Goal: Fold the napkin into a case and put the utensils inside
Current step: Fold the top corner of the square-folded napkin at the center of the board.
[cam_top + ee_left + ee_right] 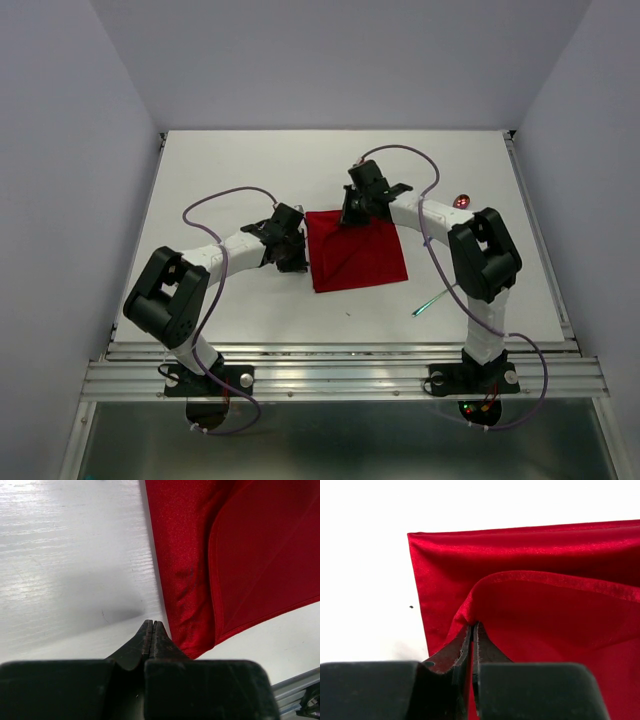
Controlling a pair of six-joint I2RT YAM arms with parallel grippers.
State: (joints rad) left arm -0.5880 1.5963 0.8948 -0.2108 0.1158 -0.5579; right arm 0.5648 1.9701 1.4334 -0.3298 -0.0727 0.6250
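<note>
The red napkin (pixel 358 252) lies folded in the middle of the white table, with an upper layer curving over a lower one (pixel 240 555). My right gripper (pixel 350 215) stands at its far left corner, shut on a pinched-up edge of the top layer (pixel 474 624); red cloth shows between the jaws. Just off the napkin's left edge, my left gripper (pixel 295 262) is shut, and its tips (pixel 151 622) hold nothing. The utensils lie to the right: a spoon with a red-pink bowl (pixel 461 201) behind the right arm, and a teal-handled fork (pixel 430 303) near the right arm's base.
The white table (pixel 240 170) is walled on three sides by grey panels. A metal rail (pixel 340 375) runs along the near edge, where both arm bases are bolted. Purple cables loop above each arm.
</note>
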